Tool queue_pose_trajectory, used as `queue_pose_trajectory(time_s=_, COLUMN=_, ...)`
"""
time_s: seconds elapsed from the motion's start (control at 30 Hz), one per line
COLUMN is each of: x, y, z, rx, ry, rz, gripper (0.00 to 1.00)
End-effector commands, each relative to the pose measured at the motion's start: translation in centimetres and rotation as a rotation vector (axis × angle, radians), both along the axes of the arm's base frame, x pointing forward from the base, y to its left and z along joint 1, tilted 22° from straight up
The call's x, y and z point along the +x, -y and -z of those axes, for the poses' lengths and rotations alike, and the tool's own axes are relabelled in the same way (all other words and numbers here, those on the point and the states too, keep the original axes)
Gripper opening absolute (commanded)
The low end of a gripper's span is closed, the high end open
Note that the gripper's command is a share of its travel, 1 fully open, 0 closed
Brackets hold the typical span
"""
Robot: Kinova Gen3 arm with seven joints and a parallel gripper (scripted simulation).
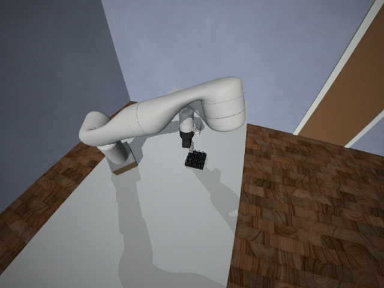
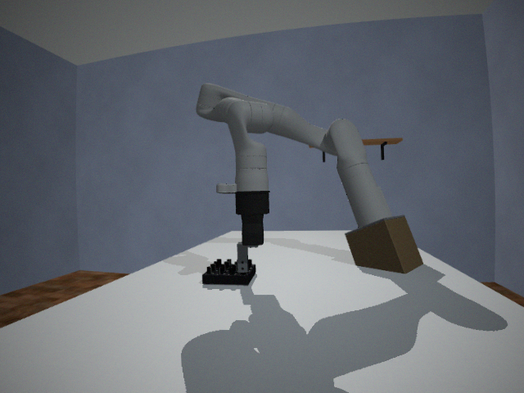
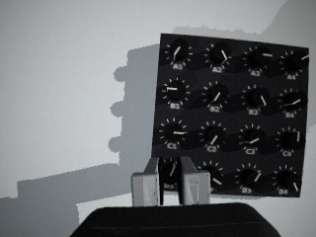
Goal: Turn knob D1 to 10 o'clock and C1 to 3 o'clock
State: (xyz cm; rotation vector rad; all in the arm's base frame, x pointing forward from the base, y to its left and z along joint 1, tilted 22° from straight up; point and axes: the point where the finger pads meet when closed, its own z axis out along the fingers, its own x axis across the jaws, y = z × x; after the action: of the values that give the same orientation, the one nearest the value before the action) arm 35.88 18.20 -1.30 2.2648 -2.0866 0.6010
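The black knob box [image 1: 195, 159] [image 2: 228, 277] [image 3: 195, 118] stands on the white table, with sixteen knobs in four rows. In the wrist view it looks slightly tilted, with row A at the top and row D at the bottom. My gripper [image 3: 170, 174] [image 1: 191, 149] [image 2: 241, 264] points straight down at the box's front left corner. It is shut on knob D1 [image 3: 171, 171], whose white line shows between the fingers, pointing up and a little right in the picture. Knob C1 [image 3: 173, 132], just above the fingers, has its line pointing right, about 3 o'clock.
The arm's brown base block [image 1: 123, 165] [image 2: 382, 245] stands on the table to the left of the box in the top view. The table's edge [image 1: 242, 186] runs to the right of the box, with wooden floor beyond. A small shelf [image 2: 381, 142] hangs on the far wall.
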Motion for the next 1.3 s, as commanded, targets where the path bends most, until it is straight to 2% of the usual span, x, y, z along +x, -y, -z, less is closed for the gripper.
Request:
queue_pose_trajectory(time_s=0.0, x=0.02, y=-0.06, z=-0.06, rx=-0.003, ry=-0.004, rz=-0.016, gripper=0.30)
queue_pose_trajectory(time_s=0.77, x=0.02, y=-0.06, z=-0.06, rx=-0.076, ry=-0.072, rz=-0.263, gripper=0.30)
queue_pose_trajectory(time_s=1.27, x=0.02, y=-0.06, z=-0.06, rx=-0.156, ry=-0.147, rz=-0.533, gripper=0.30)
